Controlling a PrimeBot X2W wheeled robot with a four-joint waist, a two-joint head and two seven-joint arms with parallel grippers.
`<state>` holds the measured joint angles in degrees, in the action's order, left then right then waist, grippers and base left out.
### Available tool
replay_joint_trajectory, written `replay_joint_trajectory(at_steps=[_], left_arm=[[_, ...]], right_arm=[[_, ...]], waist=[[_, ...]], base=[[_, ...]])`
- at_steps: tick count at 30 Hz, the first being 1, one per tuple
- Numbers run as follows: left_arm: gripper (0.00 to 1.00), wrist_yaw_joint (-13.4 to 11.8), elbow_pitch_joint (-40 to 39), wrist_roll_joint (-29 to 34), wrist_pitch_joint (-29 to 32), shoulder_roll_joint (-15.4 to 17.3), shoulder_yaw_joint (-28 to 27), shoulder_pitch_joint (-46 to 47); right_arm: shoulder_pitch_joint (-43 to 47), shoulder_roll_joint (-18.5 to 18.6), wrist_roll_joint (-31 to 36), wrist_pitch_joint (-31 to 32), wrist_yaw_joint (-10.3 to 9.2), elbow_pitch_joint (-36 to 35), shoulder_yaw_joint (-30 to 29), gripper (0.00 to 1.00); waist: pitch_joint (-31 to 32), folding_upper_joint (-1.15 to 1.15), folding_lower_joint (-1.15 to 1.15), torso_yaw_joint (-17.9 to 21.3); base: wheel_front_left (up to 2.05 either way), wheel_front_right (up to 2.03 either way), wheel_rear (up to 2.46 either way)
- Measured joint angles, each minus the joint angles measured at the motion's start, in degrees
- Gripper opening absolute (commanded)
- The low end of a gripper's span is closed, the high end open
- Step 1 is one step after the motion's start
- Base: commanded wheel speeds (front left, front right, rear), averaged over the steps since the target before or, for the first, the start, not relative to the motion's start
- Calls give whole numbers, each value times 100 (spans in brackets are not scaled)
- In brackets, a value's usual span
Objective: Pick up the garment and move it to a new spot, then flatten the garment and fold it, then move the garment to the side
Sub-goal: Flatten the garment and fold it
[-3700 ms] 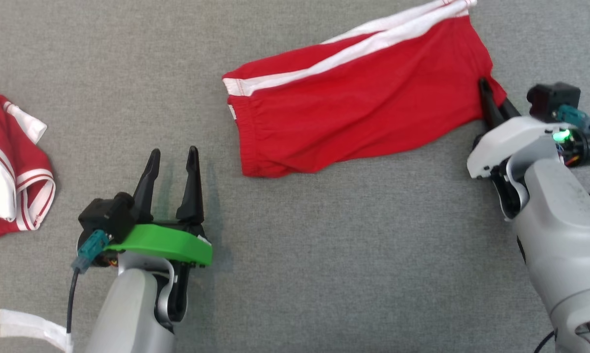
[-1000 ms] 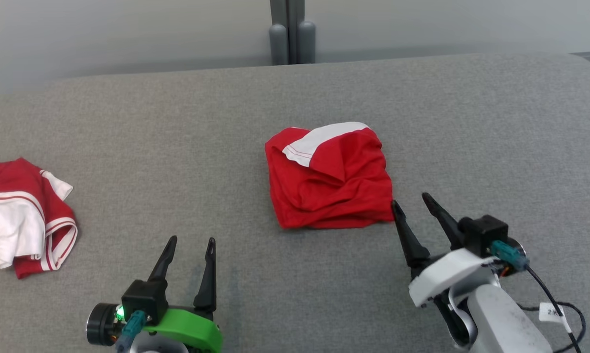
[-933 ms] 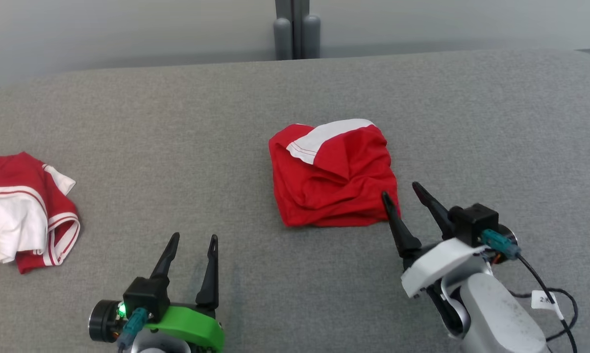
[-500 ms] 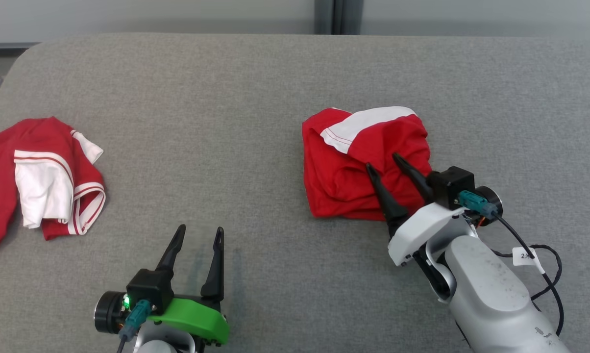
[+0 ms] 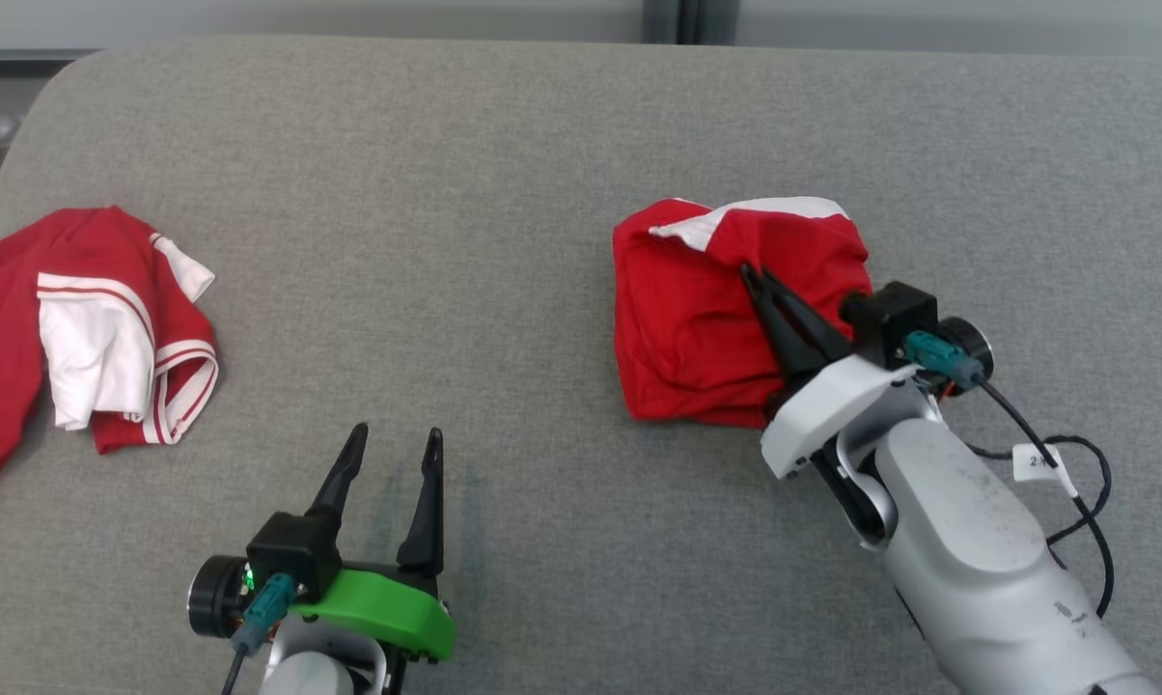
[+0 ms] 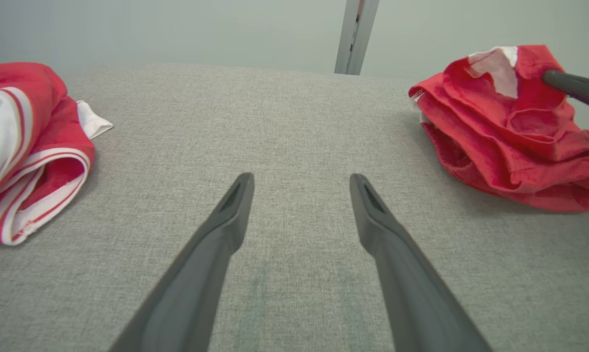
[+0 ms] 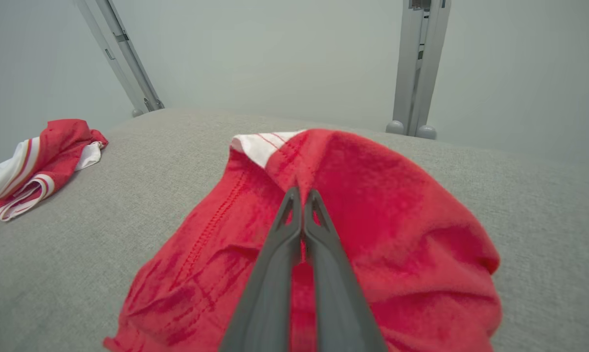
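The folded red garment (image 5: pixel 697 328) with a white band lies bunched on the grey padded table (image 5: pixel 446 174), right of centre. My right gripper (image 5: pixel 750 277) rests on its top from the right, fingers pressed together with a fold of red cloth pinched at the tips. In the right wrist view the shut gripper (image 7: pixel 303 193) sits in the cloth (image 7: pixel 382 215) just below the white band. My left gripper (image 5: pixel 393 442) stands open over bare table near the front, well to the left of the garment (image 6: pixel 500 142); its own view shows the left gripper (image 6: pixel 299 181) holding nothing.
A second red and white garment (image 5: pixel 89 319) lies crumpled at the table's left edge. A black cable with a white tag (image 5: pixel 1064 463) hangs beside my right forearm. A grey post (image 5: pixel 687 19) stands behind the table's far edge.
My right gripper moved forward onto the garment and shut on its cloth, pulling the top into a bunch. The head camera shifted left and down. The left gripper stayed open in place.
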<state>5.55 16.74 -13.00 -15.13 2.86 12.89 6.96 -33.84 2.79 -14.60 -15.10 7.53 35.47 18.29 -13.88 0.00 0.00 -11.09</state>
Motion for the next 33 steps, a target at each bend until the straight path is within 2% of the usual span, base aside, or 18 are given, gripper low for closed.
replay_joint_trajectory(at_steps=[6,12,13,14,18,22,27,33], left_arm=[[100,24,-2,-63,0,0,158,142],[100,29,44,-208,0,0,377,271],[100,30,46,-224,0,1,393,288],[100,29,44,-267,0,1,420,315],[100,-1,51,-336,0,1,454,327],[100,-27,70,-336,0,1,391,327],[100,-27,73,-168,0,0,253,326],[100,-45,46,2,0,0,26,278]], right_arm=[[-783,-1,121,0,0,233,116,0],[-1584,1,412,0,0,1080,34,1],[-1645,0,444,1,0,1173,23,22],[-1738,0,488,1,0,1311,2,98],[-1847,-2,387,1,0,1410,7,100],[-1720,-3,213,0,0,1190,122,100],[-1334,-2,160,1,0,699,-99,100],[-571,2,363,1,0,36,-798,100]], waist=[[-84,0,0,-172],[-204,0,0,-496],[-219,0,0,-532],[-252,0,0,-604],[-356,0,0,-799],[-411,0,0,-835],[-355,0,0,-695],[-140,0,0,-349]], base=[[0,0,0],[0,0,0],[0,0,0],[0,0,0],[0,0,0],[0,0,0],[0,0,0],[0,0,0]])
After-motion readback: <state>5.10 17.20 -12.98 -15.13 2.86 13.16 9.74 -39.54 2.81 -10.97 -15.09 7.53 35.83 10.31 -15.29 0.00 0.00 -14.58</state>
